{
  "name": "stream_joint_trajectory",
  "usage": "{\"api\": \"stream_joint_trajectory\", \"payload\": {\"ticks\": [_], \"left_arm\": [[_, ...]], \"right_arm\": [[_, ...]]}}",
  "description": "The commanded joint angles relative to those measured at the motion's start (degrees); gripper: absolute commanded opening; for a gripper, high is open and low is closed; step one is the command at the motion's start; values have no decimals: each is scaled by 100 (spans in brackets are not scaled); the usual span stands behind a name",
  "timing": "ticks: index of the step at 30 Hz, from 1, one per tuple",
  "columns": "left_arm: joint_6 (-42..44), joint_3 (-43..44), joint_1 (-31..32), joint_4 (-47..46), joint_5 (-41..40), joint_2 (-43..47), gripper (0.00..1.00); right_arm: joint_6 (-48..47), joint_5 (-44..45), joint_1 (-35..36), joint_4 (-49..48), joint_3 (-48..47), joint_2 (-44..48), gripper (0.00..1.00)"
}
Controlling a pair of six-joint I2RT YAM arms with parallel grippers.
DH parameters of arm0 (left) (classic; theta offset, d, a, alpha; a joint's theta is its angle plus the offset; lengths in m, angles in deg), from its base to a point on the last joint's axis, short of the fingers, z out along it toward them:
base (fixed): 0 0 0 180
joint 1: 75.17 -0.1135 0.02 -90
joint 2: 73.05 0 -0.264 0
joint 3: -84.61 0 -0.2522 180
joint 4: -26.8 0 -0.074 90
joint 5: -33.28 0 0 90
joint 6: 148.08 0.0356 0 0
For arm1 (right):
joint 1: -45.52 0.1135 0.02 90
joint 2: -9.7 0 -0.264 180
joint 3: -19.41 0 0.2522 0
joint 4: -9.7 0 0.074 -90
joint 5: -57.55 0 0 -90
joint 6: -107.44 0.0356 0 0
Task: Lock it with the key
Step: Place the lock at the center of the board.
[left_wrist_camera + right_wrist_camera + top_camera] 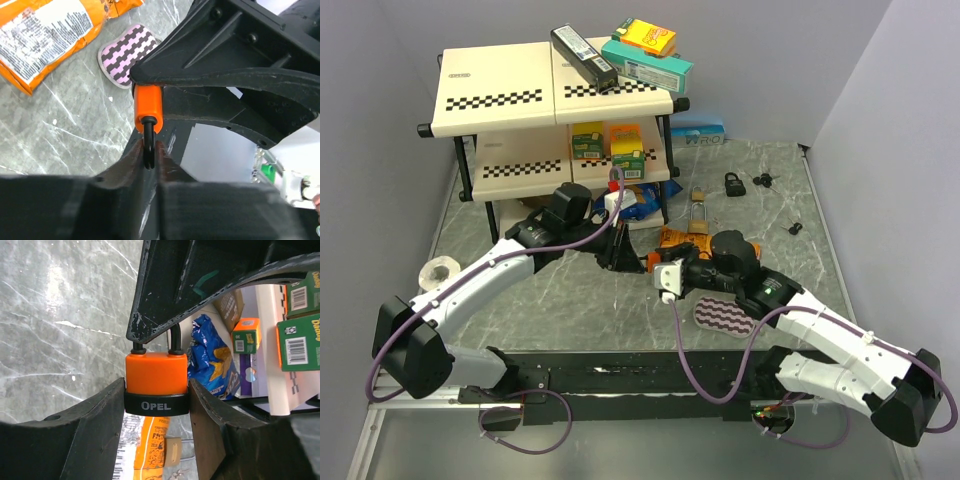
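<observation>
Orange padlock (156, 372), black-based and marked OPEL, hangs above the grey marbled table (570, 290), caught between both arms near mid-table. We see the right gripper (156, 390) about half-open, its black fingers (90, 435) pressed on the body's two sides. The left gripper (149, 152) is almost closed, pinching the black metal shackle (148, 142). An orange snack bag (40, 35) lies on the table nearby.

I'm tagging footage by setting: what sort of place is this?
Probably a robot lab's test cell: plain grey walls box in a marble-patterned table, with a shelf rack of small cartons and an orange padlock as props.
</observation>
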Motion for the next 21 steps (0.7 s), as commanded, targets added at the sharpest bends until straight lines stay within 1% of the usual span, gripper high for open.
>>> {"api": "stream_joint_trajectory", "payload": {"ticks": [1,2,4,5,6,7,8,9,10,11,12,13,14,15,16,17,20,21], "left_arm": [[123,22,80,-171,154,149,30],[150,-22,63,-144,146,185,46],[185,-101,-60,-117,128,298,60],[194,-111,-130,-65,111,352,70],[185,-119,-348,-65,128,413,74],[81,-233,-472,-143,206,570,82],[62,-295,-587,-283,303,667,93],[97,-339,-710,-302,295,782,96],[358,-400,-728,-276,234,1035,99],[509,-418,-729,-223,-10,1168,97],[615,-462,-737,-171,-195,1291,96],[772,-540,-746,-161,-336,1501,96],[905,-550,-781,-48,-538,1573,96],[1071,-524,-799,223,-531,1617,96],[1525,-437,-816,382,-505,1626,96],[1730,-375,-843,558,-487,1609,96],[2039,-260,-895,779,-803,1565,96],[2022,-277,-922,762,-917,1565,96]], "right_arm": [[229,48,47,11,-316,-3,4],[334,83,12,72,-316,6,0],[466,162,-67,151,-264,93,0],[632,154,-154,195,-237,120,0],[721,127,-364,239,-211,155,0],[809,14,-523,379,-167,225,0],[1010,-65,-672,441,-167,260,0],[1134,-136,-1065,503,-149,296,0],[1413,-250,-1287,651,-149,357,0],[1547,-303,-1506,731,-149,384,0],[1696,-356,-1804,810,-149,401,0],[1958,-408,-2373,863,-132,375,0],[2031,-487,-2709,977,-114,349,0],[2075,-453,-2974,1013,-105,201,0],[2162,-418,-3525,1031,-96,95,0],[2241,-418,-3809,1048,-114,-28,0],[2707,-392,-4793,1066,-412,-748,0],[2847,-261,-4987,1118,-543,-1202,0]]}}
